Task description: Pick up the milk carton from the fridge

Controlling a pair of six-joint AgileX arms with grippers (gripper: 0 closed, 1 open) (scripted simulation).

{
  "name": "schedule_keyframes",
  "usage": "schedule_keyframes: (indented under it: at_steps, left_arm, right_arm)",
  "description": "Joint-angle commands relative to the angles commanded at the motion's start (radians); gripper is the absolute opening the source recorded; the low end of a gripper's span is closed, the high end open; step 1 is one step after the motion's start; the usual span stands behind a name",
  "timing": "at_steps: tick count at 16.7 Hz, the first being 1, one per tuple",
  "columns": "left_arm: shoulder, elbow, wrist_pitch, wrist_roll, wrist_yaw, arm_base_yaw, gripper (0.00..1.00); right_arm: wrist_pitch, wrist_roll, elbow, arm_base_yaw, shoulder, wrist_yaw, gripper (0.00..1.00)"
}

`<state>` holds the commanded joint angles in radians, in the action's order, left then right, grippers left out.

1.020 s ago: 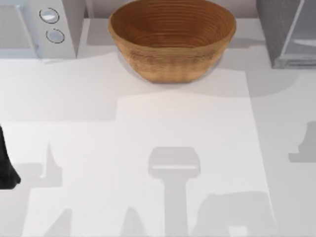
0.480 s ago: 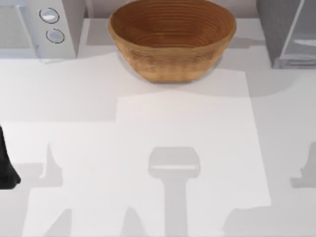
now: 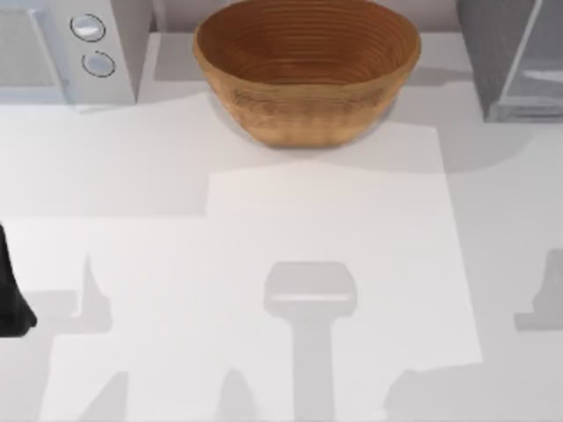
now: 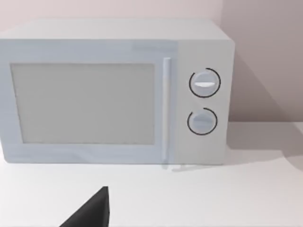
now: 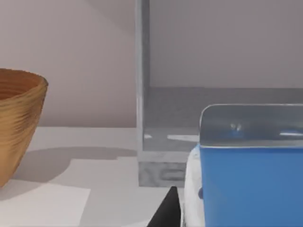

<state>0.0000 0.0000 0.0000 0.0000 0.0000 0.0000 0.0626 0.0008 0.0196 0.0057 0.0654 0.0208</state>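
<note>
The milk carton [image 5: 248,165] fills the near field of the right wrist view, directly before the right claw [image 5: 166,210], with the open fridge [image 5: 189,113] behind it at the desk's [image 3: 264,229] two o'clock corner. Whether that claw holds the carton cannot be told. The likely risks are a slipping carton or a knock against the fridge's door edge; the left arm is parked at nine o'clock.

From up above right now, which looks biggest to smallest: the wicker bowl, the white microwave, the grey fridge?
In the top view:
1. Wicker bowl, plainly the largest and fully shown.
2 and 3. White microwave and grey fridge: both are cut off by the picture's edges, so I can't rank them fairly.
</note>
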Motion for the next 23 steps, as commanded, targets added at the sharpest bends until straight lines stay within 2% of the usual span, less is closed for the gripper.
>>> schedule_keyframes:
  at_steps: [5,16,23]
  left_arm:
    - [0.0,0.0,0.0,0.0,0.0,0.0,1.0]
    - [0.0,0.0,0.0,0.0,0.0,0.0,1.0]
    - [0.0,0.0,0.0,0.0,0.0,0.0,1.0]
  right_arm:
    - [0.286,-0.002,0.076,0.034,0.314,0.079,0.0]
    - [1.163,0.023,0.278,0.146,1.493,0.337,0.0]
    - [1.597,0.027,0.392,0.202,2.01,0.463,0.0]
